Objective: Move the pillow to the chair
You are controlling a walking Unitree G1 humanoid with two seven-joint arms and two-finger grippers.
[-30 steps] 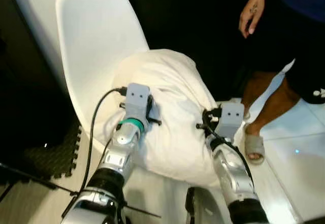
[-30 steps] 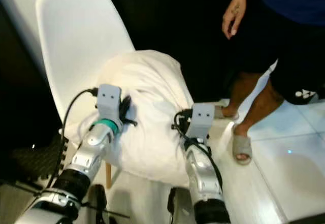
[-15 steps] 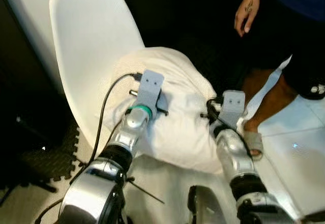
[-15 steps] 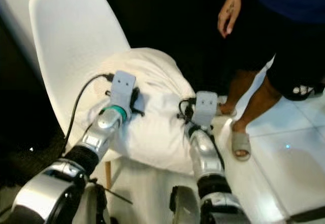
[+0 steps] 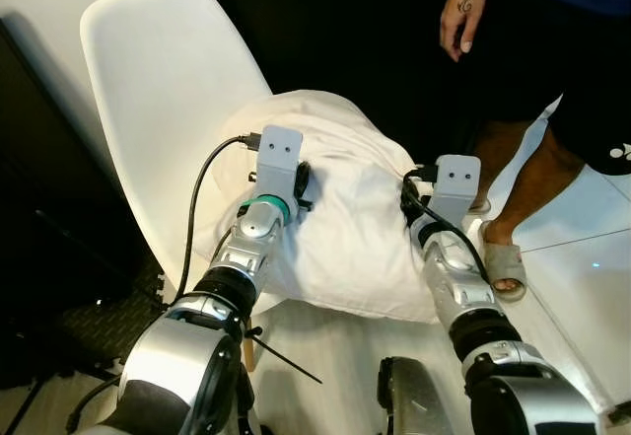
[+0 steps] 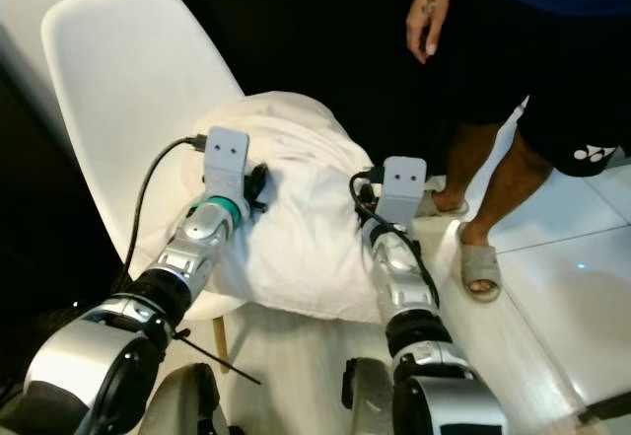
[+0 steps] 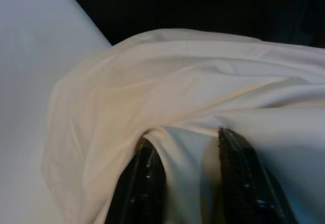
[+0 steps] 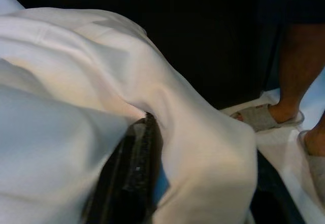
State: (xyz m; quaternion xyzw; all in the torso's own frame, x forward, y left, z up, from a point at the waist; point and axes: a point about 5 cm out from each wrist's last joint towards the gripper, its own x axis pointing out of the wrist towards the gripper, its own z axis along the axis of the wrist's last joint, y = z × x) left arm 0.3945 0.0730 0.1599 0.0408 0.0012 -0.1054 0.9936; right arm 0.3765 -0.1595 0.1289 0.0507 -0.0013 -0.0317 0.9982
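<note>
A white pillow lies on the seat of a white shell chair, its near edge hanging over the seat's front right. My left gripper is shut on a fold of the pillow's left side; in the left wrist view cloth is pinched between the black fingers. At the pillow's right edge my right gripper is shut on it as well. In the right wrist view one finger shows under the draped pillow; the other shows at the right of the cloth.
A person stands close on the right, hand hanging, sandalled foot on the white tile floor. Dark furniture and a dark foam mat lie left of the chair. The space behind the chair is dark.
The camera has shifted. The pillow lies on the seat much as before. Both grippers stay shut on it.
</note>
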